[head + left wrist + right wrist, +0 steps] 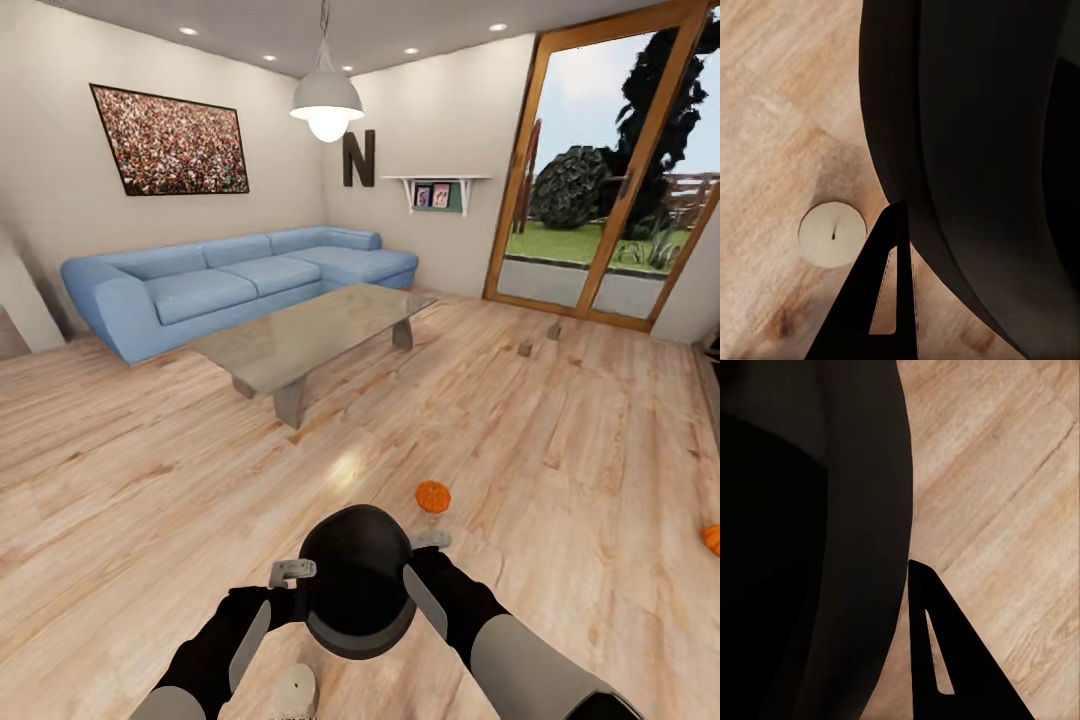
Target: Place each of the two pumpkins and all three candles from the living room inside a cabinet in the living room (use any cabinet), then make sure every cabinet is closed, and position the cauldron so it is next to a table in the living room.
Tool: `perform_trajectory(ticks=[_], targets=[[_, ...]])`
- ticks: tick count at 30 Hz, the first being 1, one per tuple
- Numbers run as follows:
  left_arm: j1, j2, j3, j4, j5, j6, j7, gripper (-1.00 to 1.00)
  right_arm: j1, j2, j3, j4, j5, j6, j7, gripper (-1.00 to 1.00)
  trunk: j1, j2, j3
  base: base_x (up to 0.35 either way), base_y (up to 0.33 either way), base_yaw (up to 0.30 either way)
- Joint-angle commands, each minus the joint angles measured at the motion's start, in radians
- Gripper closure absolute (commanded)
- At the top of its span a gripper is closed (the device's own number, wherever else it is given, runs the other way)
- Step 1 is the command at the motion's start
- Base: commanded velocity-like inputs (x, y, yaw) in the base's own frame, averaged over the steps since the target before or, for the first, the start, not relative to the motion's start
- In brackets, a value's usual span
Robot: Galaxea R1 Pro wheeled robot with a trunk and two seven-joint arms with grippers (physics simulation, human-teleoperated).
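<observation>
We hold the black cauldron (358, 590) between our two arms just in front of us, above the wooden floor (150, 480). Our left gripper (292, 572) is at the pot's left rim and our right gripper (428, 541) at its right rim; each looks clamped over the rim, with one finger (881, 300) showing outside the dark wall in the left wrist view, and likewise a finger (945, 660) in the right wrist view. Right below the pot on its left side, a pale candle (296, 691) stands on the boards, its wick visible from above. A little farther and to the right lies a small orange pumpkin (432, 496), and a second pumpkin (711, 539) sits at the far right edge. Beyond them, toward the middle of the room, stands the low table (310, 335) with its glossy grey top. Past its right end, well apart, two more small candles (525, 348) rest on the floor near the glass door (610, 180). Behind the table the blue corner sofa (230, 280) runs along the wall, under a framed picture (170, 140), with a hanging lamp (326, 100) and a letter N (359, 158) farther back.
</observation>
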Motion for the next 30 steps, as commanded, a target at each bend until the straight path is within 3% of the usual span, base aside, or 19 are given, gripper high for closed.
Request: perform_trajectory(ticks=[1, 30], targets=[[-0.001, -0.001, -0.002, -0.001, 0.037, 0.005, -0.002, 1.00, -0.001, 0.003, 0.004, -0.012, -0.035, -0.008, 0.019, 1.00, 0.000, -0.001, -0.001, 0.000, 0.000, 0.281], [-0.001, -0.001, -0.002, -0.001, 0.037, 0.005, -0.002, 1.00, -0.001, 0.005, 0.007, -0.012, -0.035, -0.009, 0.019, 1.00, 0.000, -0.001, -0.001, 0.000, 0.000, 0.281]])
